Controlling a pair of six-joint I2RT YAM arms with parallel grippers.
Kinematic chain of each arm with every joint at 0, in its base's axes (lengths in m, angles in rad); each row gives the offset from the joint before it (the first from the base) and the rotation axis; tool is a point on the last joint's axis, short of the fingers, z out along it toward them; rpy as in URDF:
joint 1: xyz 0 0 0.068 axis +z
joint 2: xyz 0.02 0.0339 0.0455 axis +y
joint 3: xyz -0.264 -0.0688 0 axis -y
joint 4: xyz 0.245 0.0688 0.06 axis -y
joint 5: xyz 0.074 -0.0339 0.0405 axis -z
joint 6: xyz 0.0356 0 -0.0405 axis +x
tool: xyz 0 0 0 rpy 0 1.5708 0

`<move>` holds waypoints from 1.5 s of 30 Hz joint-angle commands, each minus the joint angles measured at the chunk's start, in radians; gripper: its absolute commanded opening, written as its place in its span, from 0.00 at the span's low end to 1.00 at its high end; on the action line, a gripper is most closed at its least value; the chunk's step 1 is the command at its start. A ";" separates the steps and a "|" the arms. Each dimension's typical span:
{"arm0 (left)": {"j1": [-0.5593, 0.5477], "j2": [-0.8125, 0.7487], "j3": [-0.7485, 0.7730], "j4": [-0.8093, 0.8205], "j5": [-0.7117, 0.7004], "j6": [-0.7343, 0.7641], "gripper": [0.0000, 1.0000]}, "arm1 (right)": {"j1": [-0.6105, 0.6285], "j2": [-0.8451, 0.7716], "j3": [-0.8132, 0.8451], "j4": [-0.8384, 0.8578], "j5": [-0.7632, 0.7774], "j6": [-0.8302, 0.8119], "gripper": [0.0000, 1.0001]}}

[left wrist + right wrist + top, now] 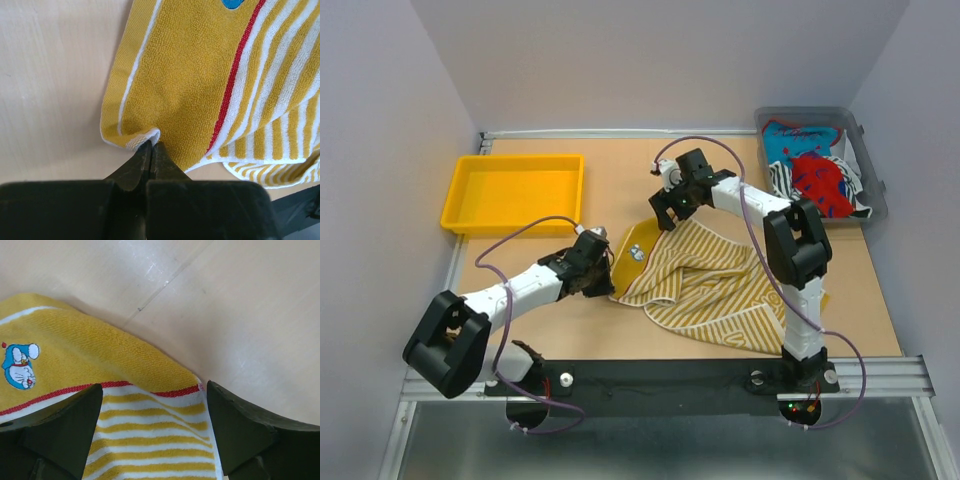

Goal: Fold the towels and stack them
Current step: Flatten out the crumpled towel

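Yellow-cream striped towel (705,285) lies rumpled mid-desk (620,170), between the two arms. Left claw (151,146) pinched tight on the towel's corner hem. Right claw (152,390) spread wide over the opposite edge, by the red stripe — gripping nothing. Remaining towels (817,172) heaped in grey bin (873,190), far right corner.

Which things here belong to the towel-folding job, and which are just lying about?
Job: yellow striped towel, a corner pinched in the shut left fingers, open right fingers at another corner; red-blue towel and black-white striped towel in the grey bin.
Lying about: yellow tray, untouched.
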 commanded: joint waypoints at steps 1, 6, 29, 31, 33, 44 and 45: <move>0.001 -0.052 -0.021 -0.016 0.017 0.012 0.00 | 0.004 0.031 0.065 0.008 -0.049 -0.065 0.85; 0.002 -0.052 -0.010 -0.026 0.002 0.016 0.00 | 0.004 0.048 0.088 0.008 -0.031 -0.071 0.43; 0.117 0.009 0.083 -0.070 -0.006 0.124 0.00 | 0.294 -0.567 -0.599 -0.023 0.001 0.277 0.47; 0.117 -0.012 0.057 -0.081 -0.007 0.115 0.00 | 0.292 -0.607 -0.565 -0.024 0.012 0.285 0.51; 0.117 -0.049 0.027 -0.084 -0.006 0.095 0.00 | 0.291 -0.645 -0.515 -0.029 0.061 0.285 0.55; 0.117 -0.129 -0.044 -0.038 0.023 0.042 0.00 | 0.133 -0.432 -0.301 0.013 0.228 0.521 0.64; 0.117 -0.129 -0.046 -0.036 0.023 0.042 0.00 | 0.125 -0.418 -0.309 0.034 0.228 0.545 0.65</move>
